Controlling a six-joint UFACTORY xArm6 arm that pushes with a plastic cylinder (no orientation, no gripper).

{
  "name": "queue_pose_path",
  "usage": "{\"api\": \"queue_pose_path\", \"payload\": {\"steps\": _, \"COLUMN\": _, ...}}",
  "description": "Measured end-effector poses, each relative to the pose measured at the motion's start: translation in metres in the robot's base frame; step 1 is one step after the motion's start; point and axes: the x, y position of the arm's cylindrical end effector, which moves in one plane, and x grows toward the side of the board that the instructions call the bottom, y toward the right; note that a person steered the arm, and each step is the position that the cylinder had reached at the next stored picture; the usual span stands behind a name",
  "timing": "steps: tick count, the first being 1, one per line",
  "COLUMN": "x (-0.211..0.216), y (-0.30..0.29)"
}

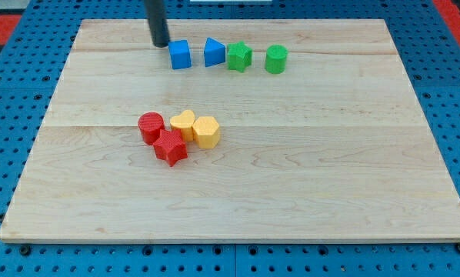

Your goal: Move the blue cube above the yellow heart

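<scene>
The blue cube [180,55] sits near the view's top, left of centre, on the wooden board [330,177]. My tip [160,43] stands just to its upper left, very close to it or touching. The yellow heart [183,123] lies well below the cube, near the board's middle, pressed between a red cylinder [151,127] and a yellow hexagonal block [206,131].
A red star block [170,148] touches the cluster from below. To the right of the blue cube stand a blue wedge-like block [214,52], a green star-like block [239,56] and a green cylinder [276,58], in a row.
</scene>
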Motion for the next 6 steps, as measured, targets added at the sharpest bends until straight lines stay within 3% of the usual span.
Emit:
{"api": "queue_pose_path", "payload": {"steps": 1, "x": -0.008, "y": 0.004}}
{"api": "queue_pose_path", "payload": {"steps": 4, "x": 0.088, "y": 0.060}}
{"api": "queue_pose_path", "payload": {"steps": 5, "x": 0.111, "y": 0.019}}
{"api": "queue_pose_path", "payload": {"steps": 6, "x": 0.102, "y": 0.024}}
